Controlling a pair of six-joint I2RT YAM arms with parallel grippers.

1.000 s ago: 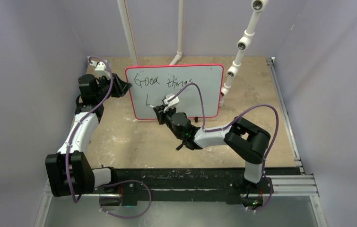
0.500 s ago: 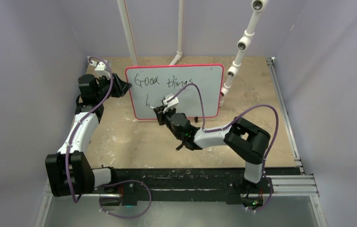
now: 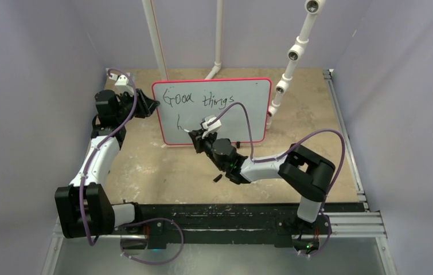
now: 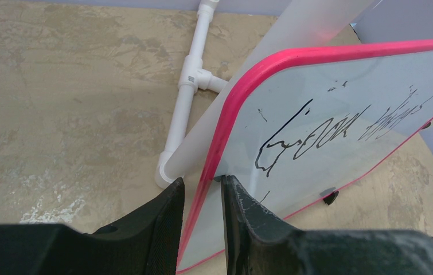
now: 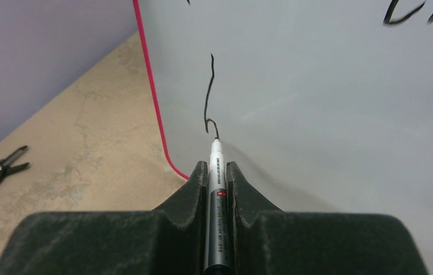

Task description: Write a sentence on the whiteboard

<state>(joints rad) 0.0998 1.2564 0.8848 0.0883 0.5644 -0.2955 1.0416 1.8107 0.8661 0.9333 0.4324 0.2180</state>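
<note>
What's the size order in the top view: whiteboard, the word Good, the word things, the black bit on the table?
1. Whiteboard.
2. "Good" and "things", too alike to rank.
3. Black bit, smallest.

Overhead view, wrist close-ups, whiteboard point(image 3: 242, 109) shared

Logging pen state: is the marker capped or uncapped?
Uncapped. The marker, held between the right fingers, shows its bare tip at the end of a black stroke on the whiteboard.

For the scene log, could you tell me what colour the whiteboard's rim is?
Bright red-pink; the whiteboard rim shows best in the left wrist view.
</note>
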